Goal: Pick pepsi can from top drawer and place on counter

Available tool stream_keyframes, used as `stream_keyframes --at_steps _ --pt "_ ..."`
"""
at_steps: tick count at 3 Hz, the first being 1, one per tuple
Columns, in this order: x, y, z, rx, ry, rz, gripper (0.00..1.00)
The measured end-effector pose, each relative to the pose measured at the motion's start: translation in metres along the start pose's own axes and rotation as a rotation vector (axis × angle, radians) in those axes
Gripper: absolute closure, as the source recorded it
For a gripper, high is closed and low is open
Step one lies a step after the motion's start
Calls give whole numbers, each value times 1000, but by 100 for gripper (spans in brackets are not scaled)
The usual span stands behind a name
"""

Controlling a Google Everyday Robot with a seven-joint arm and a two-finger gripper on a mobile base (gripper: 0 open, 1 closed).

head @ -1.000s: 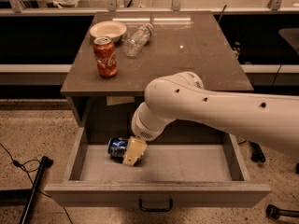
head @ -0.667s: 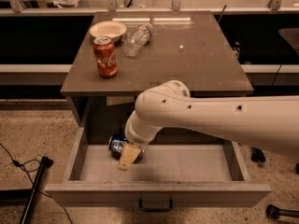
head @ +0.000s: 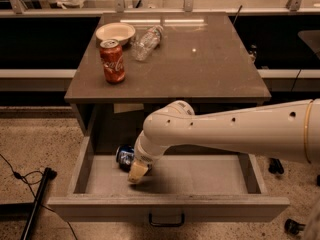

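The pepsi can [head: 124, 156] lay in the open top drawer's [head: 165, 207] left rear, just upper left of the gripper [head: 137, 172] inside it; its grip could not be told. A bowl [head: 115, 33] sat on the counter [head: 205, 69].

The gripper [head: 137, 173] sits in the drawer [head: 165, 206], just beside the can [head: 123, 155] at its far left; the counter [head: 210, 69] lies behind.

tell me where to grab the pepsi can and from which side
Take the pepsi can across its round body, from above: it seems to lie on its side near the back of the open top drawer, so its curved wall faces up. The gripper is in the drawer, just in front of it.
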State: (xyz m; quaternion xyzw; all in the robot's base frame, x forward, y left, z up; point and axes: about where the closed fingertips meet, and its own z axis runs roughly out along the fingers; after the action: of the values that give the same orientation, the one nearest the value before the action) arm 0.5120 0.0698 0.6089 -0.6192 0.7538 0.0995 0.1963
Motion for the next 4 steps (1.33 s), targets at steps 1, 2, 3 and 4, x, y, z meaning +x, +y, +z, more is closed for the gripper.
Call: stream_keyframes --at_steps 1,2,3,4 --pt "7 -5 10 3 4 31 52" --pt "4 -10 7 -1 -60 59 75" --pt "-20 -12 -40 27 -200 56 97" --pt "-19 -21 -126 100 -254 8 100"
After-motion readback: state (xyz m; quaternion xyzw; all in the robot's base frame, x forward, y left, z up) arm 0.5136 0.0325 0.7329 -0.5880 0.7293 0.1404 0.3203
